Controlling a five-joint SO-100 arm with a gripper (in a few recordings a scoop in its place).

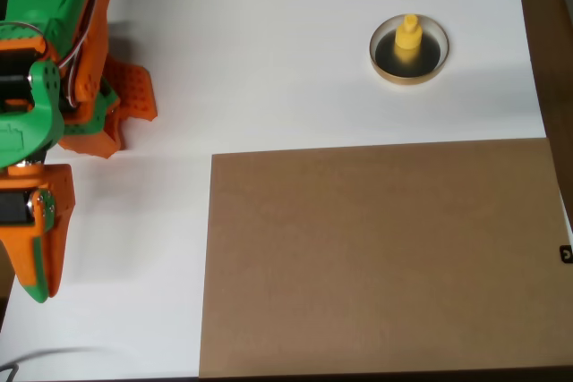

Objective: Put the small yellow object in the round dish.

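The small yellow object [408,36] stands upright inside the round dish [375,54], slightly toward the dish's upper edge in the overhead view. The dish has a dark glossy inside and a pale tan rim, and it rests on the white table at the upper right. My orange and green gripper [39,288] is far away at the lower left edge and points down the picture. Its fingers lie together as one tapered shape with nothing between them.
A large brown cardboard sheet [376,257] covers the lower right of the white table [269,60]. The arm's orange and green body [54,51] fills the upper left corner. The table's right edge runs near the picture's right side.
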